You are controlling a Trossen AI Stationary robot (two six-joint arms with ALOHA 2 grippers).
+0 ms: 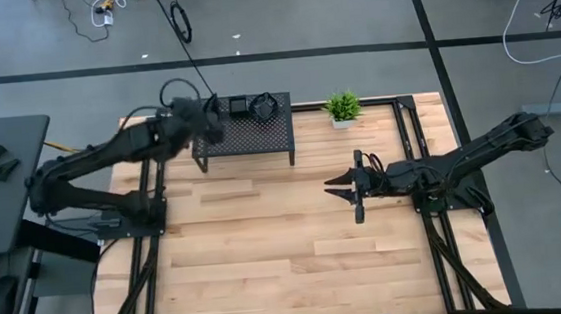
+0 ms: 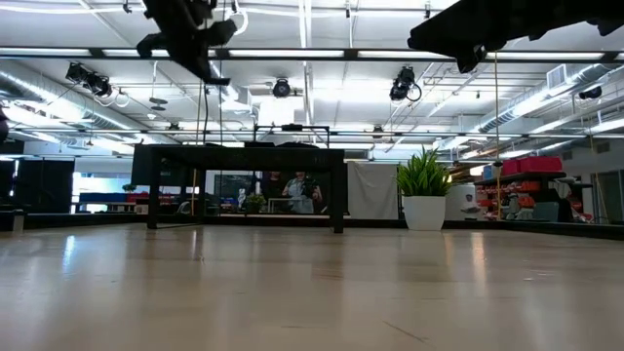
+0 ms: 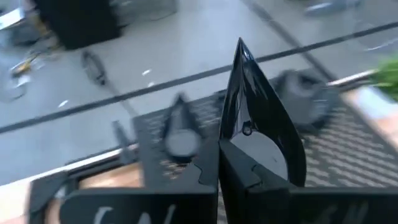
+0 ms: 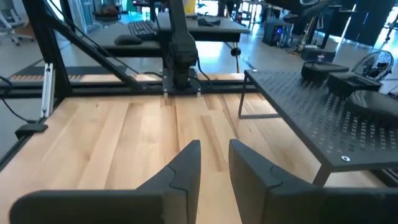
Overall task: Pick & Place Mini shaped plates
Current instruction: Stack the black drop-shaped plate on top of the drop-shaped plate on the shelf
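Note:
My left gripper [image 1: 212,117] is over the left end of the black mesh rack [image 1: 245,132] at the table's far side, shut on a glossy black teardrop mini plate [image 3: 258,118]. Three other dark mini plates [image 1: 239,105] [image 1: 264,105] lie on the rack's far part; in the left wrist view they are blurred shapes [image 3: 180,127] [image 3: 305,93]. My right gripper [image 1: 349,184] hangs above the table right of centre. It is open, with nothing between its fingers [image 4: 214,165]. My left gripper pinches the teardrop plate's broad end [image 3: 249,155] between its two fingers [image 3: 205,168]. The plate stands on edge, and its pointed tip [image 3: 240,46] reaches out beyond the fingers. It is lifted clear above the rack's mesh top.
A small green potted plant [image 1: 342,107] stands at the far edge, right of the rack. The wooden table top [image 1: 267,238] spreads bare from the middle toward the near edge. Black frame rails [image 1: 414,136] run along both sides.

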